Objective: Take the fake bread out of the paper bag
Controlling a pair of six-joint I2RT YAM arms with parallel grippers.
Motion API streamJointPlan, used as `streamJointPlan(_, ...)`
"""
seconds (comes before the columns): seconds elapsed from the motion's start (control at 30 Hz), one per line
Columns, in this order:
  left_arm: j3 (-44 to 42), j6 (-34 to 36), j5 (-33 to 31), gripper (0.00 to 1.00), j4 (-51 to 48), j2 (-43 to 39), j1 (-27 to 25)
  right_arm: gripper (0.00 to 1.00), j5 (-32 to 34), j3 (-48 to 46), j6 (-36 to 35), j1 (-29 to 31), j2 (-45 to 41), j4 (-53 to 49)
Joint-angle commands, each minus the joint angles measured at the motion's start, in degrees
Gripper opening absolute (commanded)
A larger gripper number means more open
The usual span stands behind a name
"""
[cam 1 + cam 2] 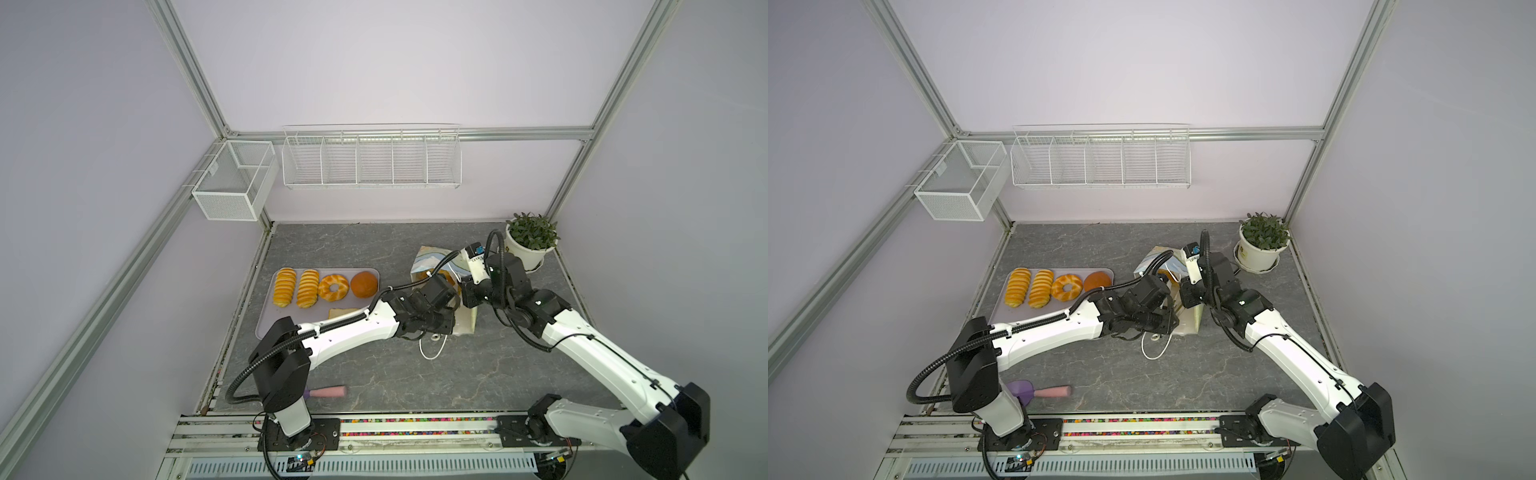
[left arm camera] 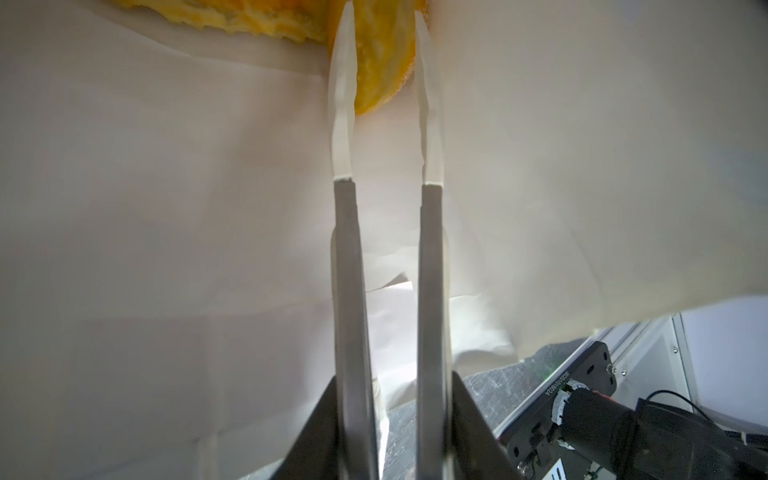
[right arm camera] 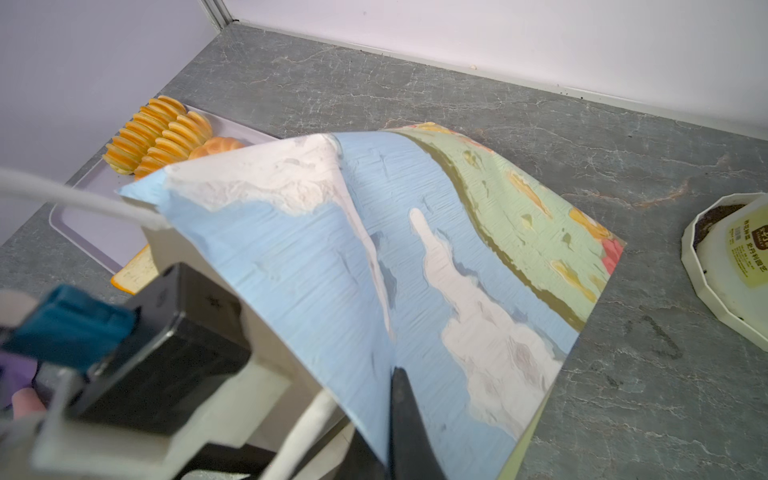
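On the tabletop [image 1: 353, 249], left jaws straddle bread [image 2: 382, 62] inside the paper bag [image 3: 291, 257].

Grey tray [image 1: 291, 313] at 9 o'clock on table [image 1: 353, 249]; potted plant [image 1: 530, 237] at 2; purple scoop [image 1: 1042, 391] at 7; wire rack [image 1: 372, 160] on the wall at 12, mesh basket [image 1: 232, 183] at 11.

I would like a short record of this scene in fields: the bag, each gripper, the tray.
paper bag: on the table, not yet empty
left gripper: inside the bag, jaws apart around a bread piece
right gripper: shut on the bag's edge
tray: two ridged loaves, braided ring, round bun; toast slice at its edge
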Motion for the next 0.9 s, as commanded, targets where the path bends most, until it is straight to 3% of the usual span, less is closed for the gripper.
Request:
streamJointPlan(0.0, 1.0, 0.2, 1.2, 0.37, 2.9, 1.7, 0.2, 0.07, -1.4, 0.1, 0.8, 0.3, 0.2, 1.9)
streamJointPlan(0.3, 5.5, 1.7, 0.5, 0.42, -0.9, 5.6, 0.3, 0.07, -1.6, 0.4, 0.4, 0.3, -0.3, 1.6)
streamJointPlan(0.87, 9.7, 4.6, -3.6, 0.43, -2.9, 10.7, 0.3, 0.07, -1.9, 0.1, 0.0, 0.3, -1.0, 1.4)
